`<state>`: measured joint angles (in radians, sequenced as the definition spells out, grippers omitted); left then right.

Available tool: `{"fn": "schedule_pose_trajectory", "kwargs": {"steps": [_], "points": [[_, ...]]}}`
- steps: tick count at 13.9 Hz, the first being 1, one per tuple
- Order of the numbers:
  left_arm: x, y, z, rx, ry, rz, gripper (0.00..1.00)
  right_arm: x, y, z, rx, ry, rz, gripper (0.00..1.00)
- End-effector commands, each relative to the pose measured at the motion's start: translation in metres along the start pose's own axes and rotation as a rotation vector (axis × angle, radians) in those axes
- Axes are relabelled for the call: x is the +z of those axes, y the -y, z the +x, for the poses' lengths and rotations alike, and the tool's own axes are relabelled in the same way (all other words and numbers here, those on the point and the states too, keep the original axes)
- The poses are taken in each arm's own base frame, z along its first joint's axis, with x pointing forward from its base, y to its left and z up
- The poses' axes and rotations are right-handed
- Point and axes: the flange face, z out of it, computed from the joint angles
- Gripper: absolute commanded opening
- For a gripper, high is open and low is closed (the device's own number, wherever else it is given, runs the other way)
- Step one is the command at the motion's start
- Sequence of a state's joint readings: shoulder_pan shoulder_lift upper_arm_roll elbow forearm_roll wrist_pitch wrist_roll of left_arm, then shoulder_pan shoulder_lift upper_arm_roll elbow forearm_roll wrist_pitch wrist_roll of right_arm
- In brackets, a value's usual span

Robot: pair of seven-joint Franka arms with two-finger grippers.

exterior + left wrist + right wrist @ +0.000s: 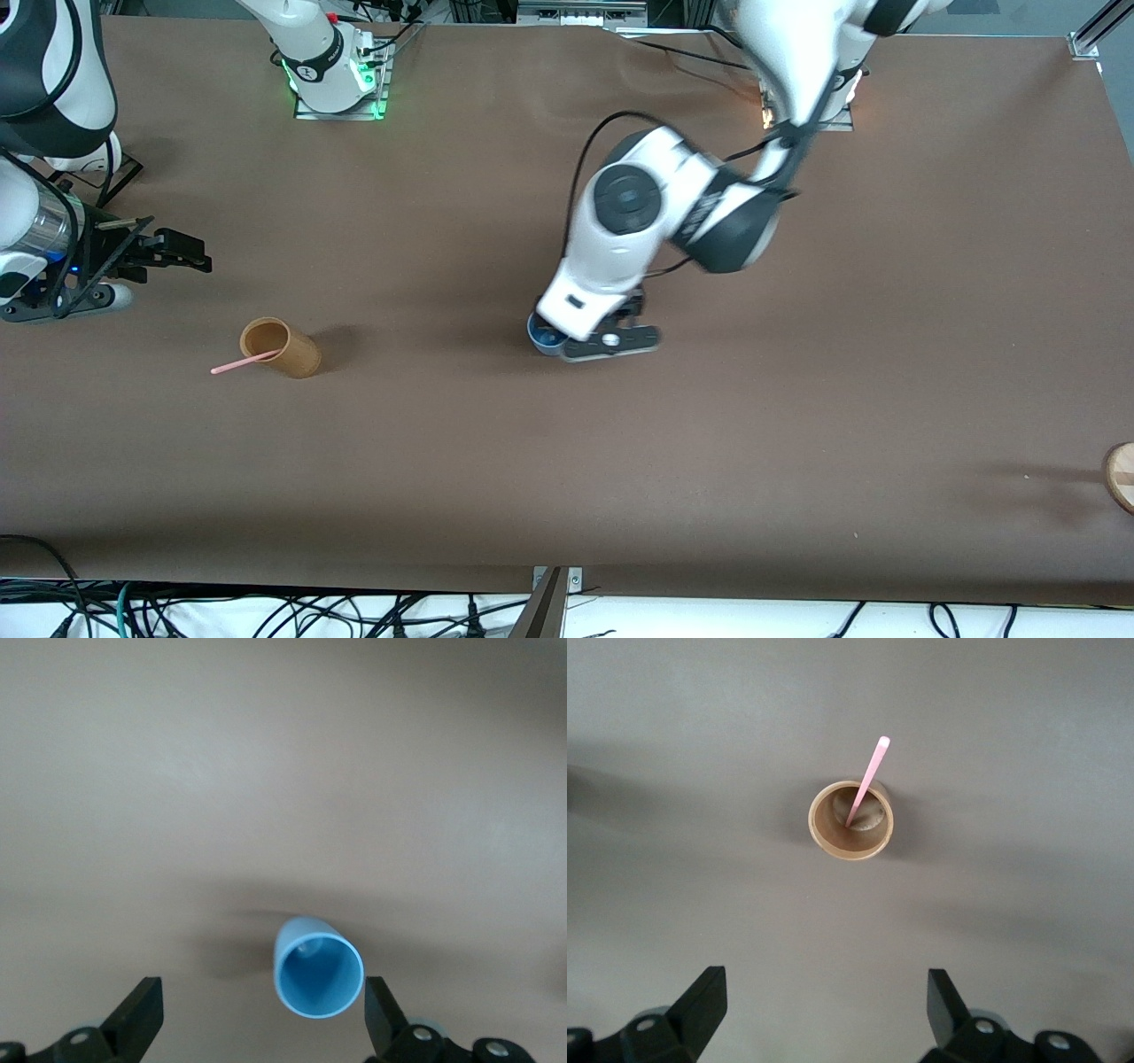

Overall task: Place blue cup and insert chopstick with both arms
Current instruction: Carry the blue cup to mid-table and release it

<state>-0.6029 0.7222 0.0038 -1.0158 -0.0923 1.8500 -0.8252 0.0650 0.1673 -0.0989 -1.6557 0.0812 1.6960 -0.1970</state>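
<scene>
Chopstick (241, 361) in tan cup (285, 348); blue cup (317, 967) empty

Brown-covered table (797, 496), tangled cables (266, 611) along its near edge

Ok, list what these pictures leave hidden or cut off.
- Small light-blue tapered plastic cup: in the front view the left end effector and its arm cover most of it.
- Thin pink chopstick: in the front view its lower end is hidden inside the tan wooden cylinder cup.
- Round wooden object: cut off by the front view's edge.

pink chopstick (244, 361) in tan cup (280, 347)
</scene>
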Motion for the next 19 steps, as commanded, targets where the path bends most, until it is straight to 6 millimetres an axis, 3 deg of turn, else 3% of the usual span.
{"fn": "schedule_pose_trajectory", "kwargs": {"steps": [1, 6, 13, 16, 19], "points": [[-0.062, 0.048, 0.028, -0.053, 0.012, -0.029, 1.0, -0.003, -0.003, 0.0, 0.016, 0.008, -0.001, 1.0], [-0.128, 0.157, 0.066, 0.06, 0.038, -0.008, 1.0, 0.004, -0.011, 0.0, 0.102, 0.017, -0.002, 1.0], [-0.172, 0.287, 0.107, 0.199, 0.087, 0.027, 1.0, 0.009, -0.009, 0.003, 0.13, -0.01, -0.007, 0.99], [-0.184, 0.342, 0.106, 0.23, 0.101, 0.026, 1.0, 0.012, -0.009, 0.002, 0.132, -0.006, -0.006, 0.99], [-0.197, 0.382, 0.098, 0.246, 0.117, 0.035, 1.0, 0.012, -0.011, 0.002, 0.135, -0.005, -0.006, 0.99]]}}
